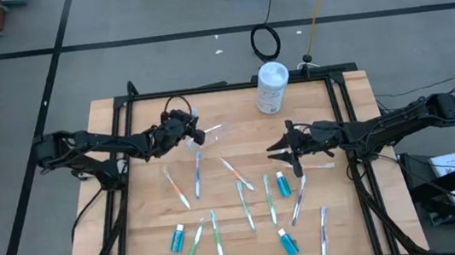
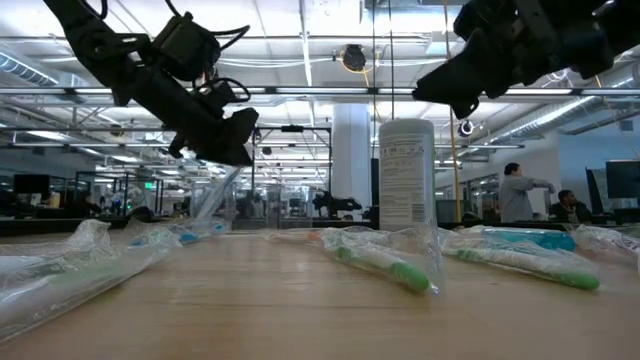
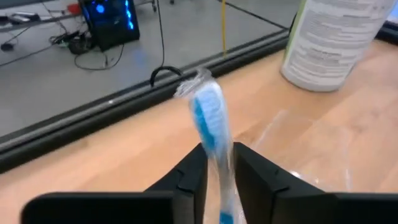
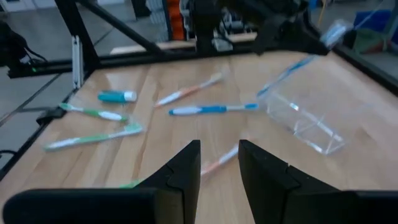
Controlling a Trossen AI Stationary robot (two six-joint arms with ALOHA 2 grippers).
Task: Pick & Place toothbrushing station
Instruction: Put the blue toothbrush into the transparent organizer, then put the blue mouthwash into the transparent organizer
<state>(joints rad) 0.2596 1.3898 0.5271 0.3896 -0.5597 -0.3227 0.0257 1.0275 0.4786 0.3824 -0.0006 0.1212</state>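
My left gripper (image 1: 194, 134) is shut on a blue-and-white toothbrush (image 3: 210, 121) in a clear wrapper. It is above the table's far left part, beside the clear plastic cup (image 1: 215, 134). The cup lies on its side on the wood and also shows in the right wrist view (image 4: 305, 121). My right gripper (image 1: 284, 148) is open and empty above the table's middle right. Several wrapped toothbrushes (image 1: 245, 204) and three small blue tubes (image 1: 282, 184) lie flat on the table. My left gripper pinches the wrapped toothbrush between its two fingers, on the neck just below the bristle head (image 3: 219, 163). The head sticks out past the fingertips. The handle (image 2: 212, 195) slants down below the gripper. I cannot tell whether its lower end touches the table.
A tall white canister (image 1: 272, 86) stands at the table's far edge, just beyond the cup. A black frame rail (image 1: 223, 86) runs around the tabletop. Toothbrushes and tubes are scattered over the near half (image 1: 214, 236). People stand in the room beyond (image 2: 520, 195).
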